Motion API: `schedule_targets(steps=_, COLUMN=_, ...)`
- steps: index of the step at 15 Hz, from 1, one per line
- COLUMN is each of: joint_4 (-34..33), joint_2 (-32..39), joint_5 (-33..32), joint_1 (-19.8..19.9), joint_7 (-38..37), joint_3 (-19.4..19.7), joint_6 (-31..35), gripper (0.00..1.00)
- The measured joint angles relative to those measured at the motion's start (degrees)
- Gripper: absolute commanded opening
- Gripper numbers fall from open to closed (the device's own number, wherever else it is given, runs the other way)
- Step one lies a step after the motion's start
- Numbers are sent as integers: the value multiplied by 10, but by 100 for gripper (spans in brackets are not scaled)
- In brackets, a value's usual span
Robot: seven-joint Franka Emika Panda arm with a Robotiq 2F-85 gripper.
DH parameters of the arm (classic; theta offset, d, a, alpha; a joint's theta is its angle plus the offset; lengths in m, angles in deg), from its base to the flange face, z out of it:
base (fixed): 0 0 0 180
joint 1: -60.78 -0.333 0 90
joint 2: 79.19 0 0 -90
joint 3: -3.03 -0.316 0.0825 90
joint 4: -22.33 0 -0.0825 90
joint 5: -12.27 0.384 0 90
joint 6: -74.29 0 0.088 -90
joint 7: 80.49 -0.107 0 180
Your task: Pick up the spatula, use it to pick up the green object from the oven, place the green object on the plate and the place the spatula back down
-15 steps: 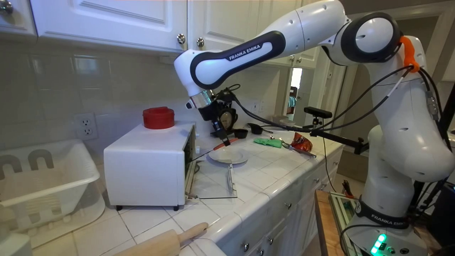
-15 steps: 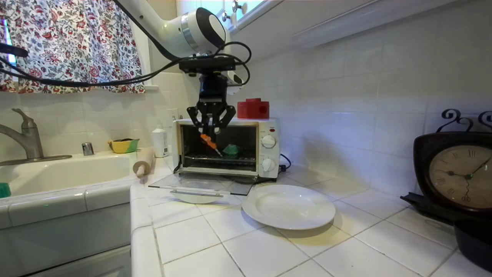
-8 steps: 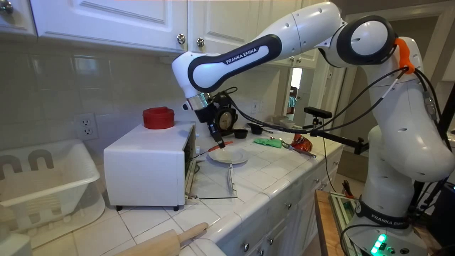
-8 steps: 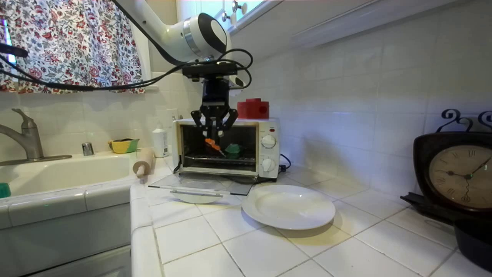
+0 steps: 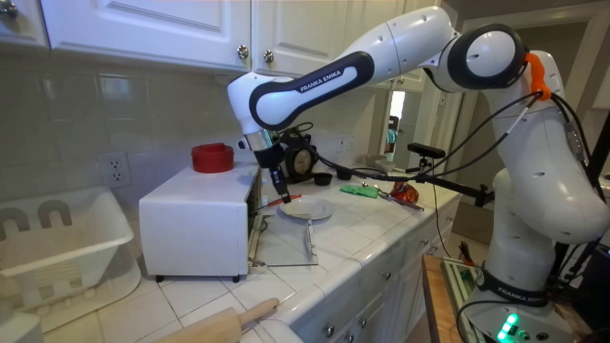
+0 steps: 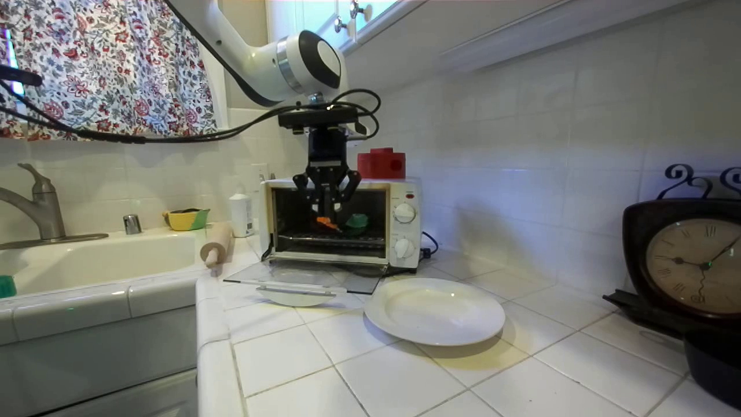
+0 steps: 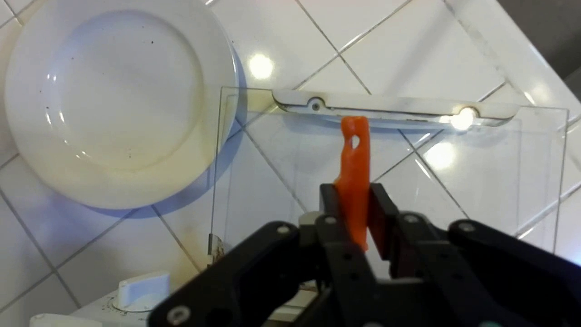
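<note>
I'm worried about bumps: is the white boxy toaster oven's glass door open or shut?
Open: the clear rectangular glass door lies folded down before the white boxy oven, whose dark interior shows.

White wall cupboards (image 5: 147, 28) hang above the robot's gripper (image 6: 327, 211) in a kitchen, where a tiled counter (image 6: 405, 376) runs below it, a toaster oven (image 5: 195, 233) stands open near it, and a sink (image 6: 145, 255) and a dish rack (image 5: 95, 205) sit well apart from it
</note>
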State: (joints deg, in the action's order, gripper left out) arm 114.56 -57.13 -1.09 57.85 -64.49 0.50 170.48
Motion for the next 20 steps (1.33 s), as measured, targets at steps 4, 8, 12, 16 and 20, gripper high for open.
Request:
schedule_targets(steps=4, joint_4=0, joint_2=5, joint_5=0, joint_1=-3, joint_7=-9, joint_3=0, joint_6=25, gripper=5)
schedule_targets(steps=8, joint_4=0, joint_2=11, joint_5=0, joint_1=-7, joint_7=-21, joint_3=-1, joint_6=44, gripper=5)
schedule_targets(steps=12, joint_4=0, joint_2=17, joint_5=0, joint_1=-9, joint_7=-29, joint_3=-1, joint_6=69, gripper=5)
schedule_targets(steps=16, joint_4=2, joint_2=22, joint_5=0, joint_1=-9, joint_7=-29, joint_3=-1, joint_6=100, gripper=5)
schedule_targets(steps=20, joint_4=6, joint_2=27, joint_5=0, joint_1=-9, joint_7=-29, joint_3=0, joint_6=128, gripper=5)
